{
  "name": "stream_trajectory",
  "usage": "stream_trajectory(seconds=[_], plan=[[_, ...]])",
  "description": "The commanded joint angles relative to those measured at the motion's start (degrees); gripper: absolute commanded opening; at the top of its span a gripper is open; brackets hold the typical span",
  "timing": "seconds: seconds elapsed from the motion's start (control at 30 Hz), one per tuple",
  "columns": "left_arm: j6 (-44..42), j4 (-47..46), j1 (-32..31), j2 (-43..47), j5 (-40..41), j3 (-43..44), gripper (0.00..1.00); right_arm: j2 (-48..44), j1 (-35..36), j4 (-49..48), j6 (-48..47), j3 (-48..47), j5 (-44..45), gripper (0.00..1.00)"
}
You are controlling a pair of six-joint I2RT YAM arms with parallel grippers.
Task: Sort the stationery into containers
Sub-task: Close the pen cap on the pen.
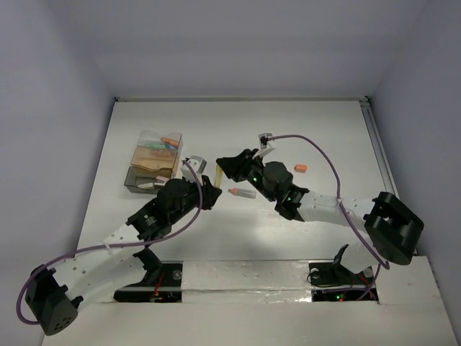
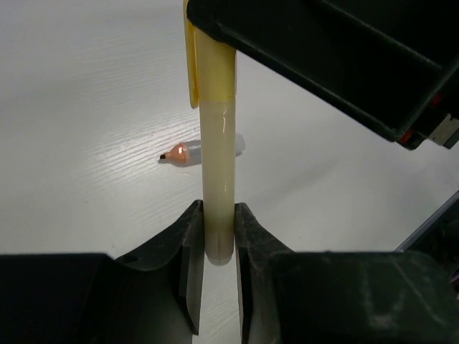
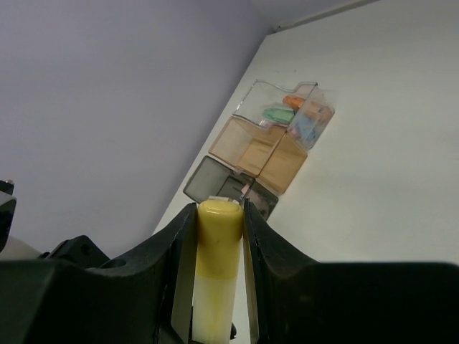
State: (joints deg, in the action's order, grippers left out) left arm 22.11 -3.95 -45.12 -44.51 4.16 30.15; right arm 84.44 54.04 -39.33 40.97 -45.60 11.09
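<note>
Mid-table, highlighter held at its near end in the left hand and at its far end in the right hand. Left of them, compartment box with several pieces in its farthest compartment. On the table, just right of the highlighter, a loose marker piece; farther right, another small piece.
</note>
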Motion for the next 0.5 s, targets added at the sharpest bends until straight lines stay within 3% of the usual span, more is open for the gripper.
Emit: stream_trajectory(seconds=[0.0, 0.33, 0.47], plan=[[-0.5, -25.5, 3.1, 0.5, 8.2, 10.4, 0.0, 3.6, 9.1, 14.6, 0.1, 5.3, -11.4, 0.0], [-1.8, -26.3, 3.6, -1.7, 8.4, 14.7, 0.0, 4.5, 11.5, 11.9, 3.9, 9.2, -9.8, 0.0], [0.5, -25.2, 3.6, -0.8, 7.4, 14.4, 0.0, 2.8, 11.5, 13.6, 3.9, 7.6, -5.4, 0.0]])
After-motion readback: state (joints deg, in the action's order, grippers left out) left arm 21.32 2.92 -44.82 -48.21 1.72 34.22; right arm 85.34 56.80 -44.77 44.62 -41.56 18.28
